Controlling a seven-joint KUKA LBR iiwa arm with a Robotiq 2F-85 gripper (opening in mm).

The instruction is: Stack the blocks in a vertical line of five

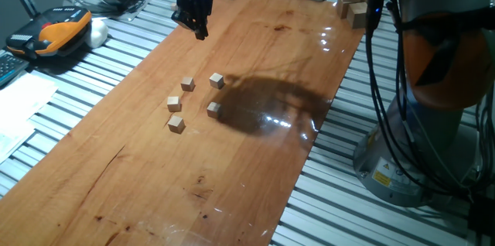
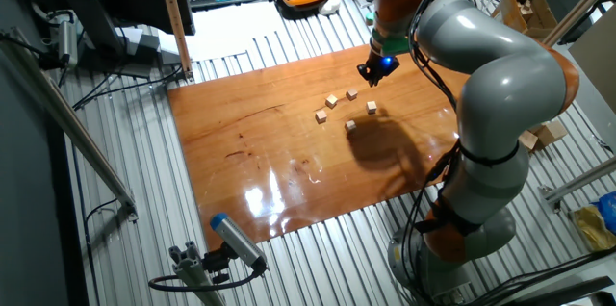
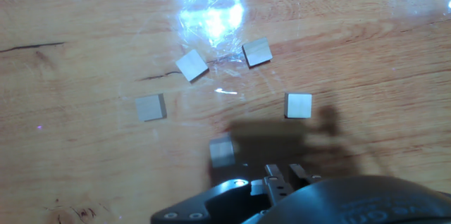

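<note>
— How far along is the stack?

— Not begun, as I judge it. All five blocks (image 1: 190, 103) lie singly in a loose cluster near the middle of the surface (image 1: 155, 192), none touching, none on another.

— And the gripper (image 1: 198, 28)?

— It hangs above the surface toward its far end, apart from the cluster, holding nothing. The fingers are closed together.

— So what is left?

— Everything: all four placements.

Robotics lab — slatted metal bench (image 1: 100, 68), cables (image 2: 115, 89)
</note>
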